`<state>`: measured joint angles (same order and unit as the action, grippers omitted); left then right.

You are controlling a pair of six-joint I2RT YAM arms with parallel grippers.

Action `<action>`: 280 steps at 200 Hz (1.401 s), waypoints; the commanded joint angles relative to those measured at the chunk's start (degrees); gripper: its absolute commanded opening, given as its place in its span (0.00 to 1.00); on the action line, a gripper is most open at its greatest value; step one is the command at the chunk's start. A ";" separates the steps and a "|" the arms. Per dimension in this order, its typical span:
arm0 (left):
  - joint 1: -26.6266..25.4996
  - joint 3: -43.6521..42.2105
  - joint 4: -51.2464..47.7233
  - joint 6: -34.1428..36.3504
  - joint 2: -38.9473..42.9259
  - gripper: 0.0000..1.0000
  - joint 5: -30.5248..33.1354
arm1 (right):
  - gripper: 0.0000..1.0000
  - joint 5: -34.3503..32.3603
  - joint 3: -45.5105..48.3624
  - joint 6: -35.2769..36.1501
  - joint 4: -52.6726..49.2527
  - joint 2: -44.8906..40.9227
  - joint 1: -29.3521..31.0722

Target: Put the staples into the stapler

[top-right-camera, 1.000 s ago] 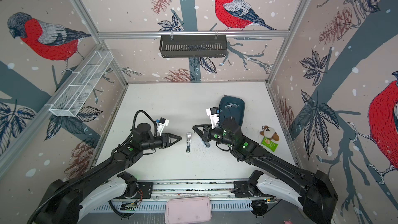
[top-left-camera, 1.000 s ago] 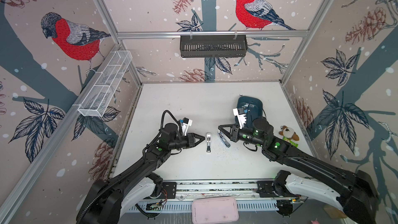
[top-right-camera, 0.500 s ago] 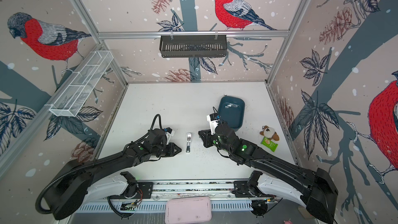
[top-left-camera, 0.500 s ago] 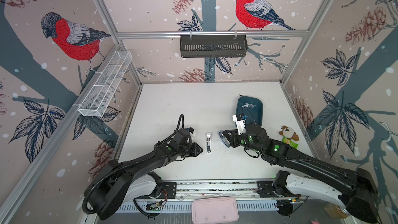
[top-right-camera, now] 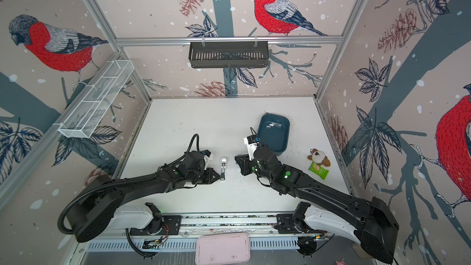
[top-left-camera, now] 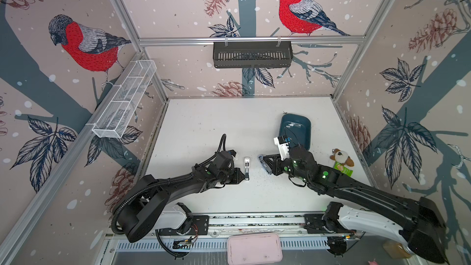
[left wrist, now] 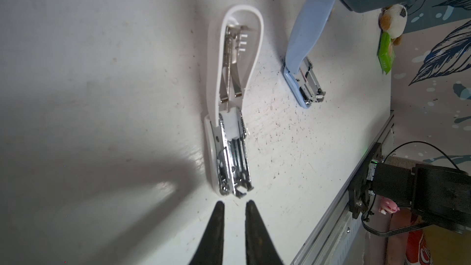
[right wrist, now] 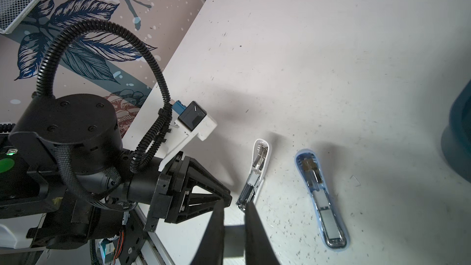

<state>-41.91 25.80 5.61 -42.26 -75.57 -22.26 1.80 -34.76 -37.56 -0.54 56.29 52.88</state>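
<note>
1. Both of my arms have sunk lower over the last second. My left gripper [left wrist: 234,203] has slid nearer across the table [top-left-camera: 209,128] to the near end of the white stapler [left wrist: 230,123], and its fingers have drawn closer together. My right wrist has rolled and dipped. Neither stapler has shifted.
2. The white stapler lies mid-table between my two grippers, running far to near and opened out flat. Its looped white cover is at the far end, baring a thin spring and a metal pusher. The bright chrome channel is at the near end.
3. My left fingertips sit just short of that chrome end without touching it. A slim gap separates them, with nothing in it.
4. My right gripper [right wrist: 235,207] also shows only a narrow slit between its fingers and holds a small grey strip there, likely staples. The blue stapler [right wrist: 321,197] lies open just right of the white one.
5. I cannot pick out the staples for sure. A pale grey strip sits in the blue stapler's channel, and I cannot tell what it is. The pale marks on the floor of the teal tray [top-left-camera: 307,128], far right of the staplers, are too small to read.
6. In a top view my right gripper covers all but a sliver of the blue stapler [top-left-camera: 264,166].
</note>
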 commanded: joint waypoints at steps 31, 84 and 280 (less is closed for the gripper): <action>-0.10 0.61 3.77 -0.87 -2.06 0.18 -1.98 | 0.16 1.03 0.49 -0.06 1.85 -1.07 -0.41; -0.35 1.09 4.41 -0.63 -3.44 0.18 -2.78 | 0.16 1.36 1.26 -0.41 1.78 -1.82 -1.09; -0.28 8.12 -25.94 3.42 26.41 0.37 9.97 | 0.16 -13.20 -2.01 -1.35 1.04 9.79 11.22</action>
<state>-42.22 32.34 -10.41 -40.47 -53.65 -17.19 -5.45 -35.64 -38.04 -0.08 63.55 61.95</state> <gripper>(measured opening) 0.302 0.160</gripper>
